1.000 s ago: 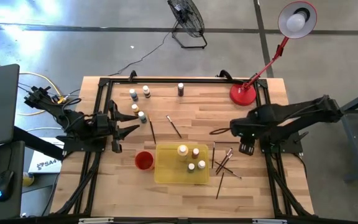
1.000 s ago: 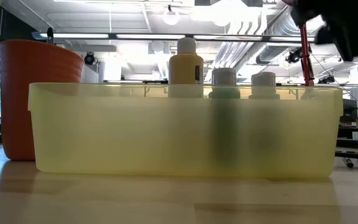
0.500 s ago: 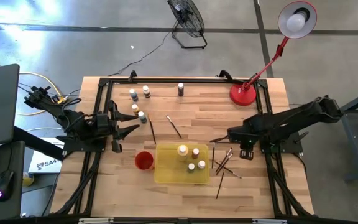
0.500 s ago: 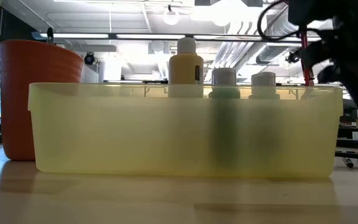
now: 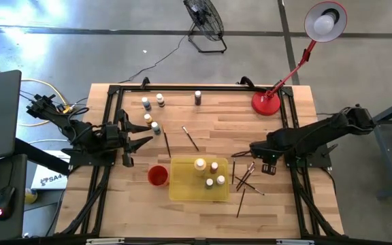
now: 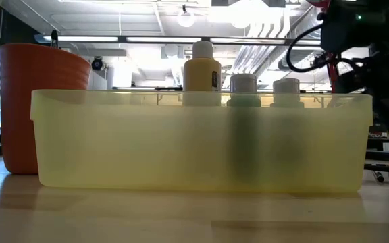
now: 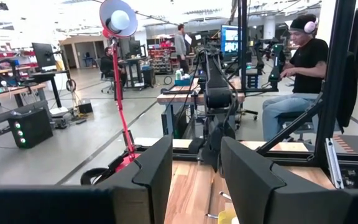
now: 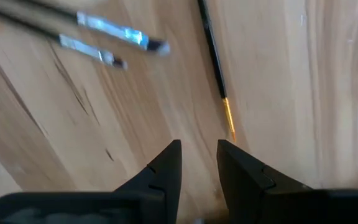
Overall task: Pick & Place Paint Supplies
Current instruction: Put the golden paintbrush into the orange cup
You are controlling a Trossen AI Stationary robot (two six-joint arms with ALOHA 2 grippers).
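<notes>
Seen from above: wooden worktop (image 5: 203, 136) with a yellow tray (image 5: 182, 187) near the front, already holding four paint bottles (image 5: 209, 173), the tall yellowish one (image 6: 202, 67) standing highest in the level view. Just beside the tray, a red cup (image 5: 157, 175). Not yet gathered: a cluster of small bottles (image 5: 152, 112) toward the far left of the worktop, one dark bottle (image 5: 197, 98) alone at the far edge, two loose brushes (image 5: 190, 138) in the middle, and a crossed heap of paintbrushes (image 5: 246, 180) just right of the tray. Right claw (image 5: 253, 155) low over that heap, fingers a narrow gap apart and gripping nothing, with a gold-ferruled brush (image 8: 215, 74) lying on the wood just ahead of the fingertips. Left claw (image 5: 143, 131) parked near the left bottle cluster, partly open and empty. Judged less than half done: no brush visibly placed, and roughly half the bottles left out.
</notes>
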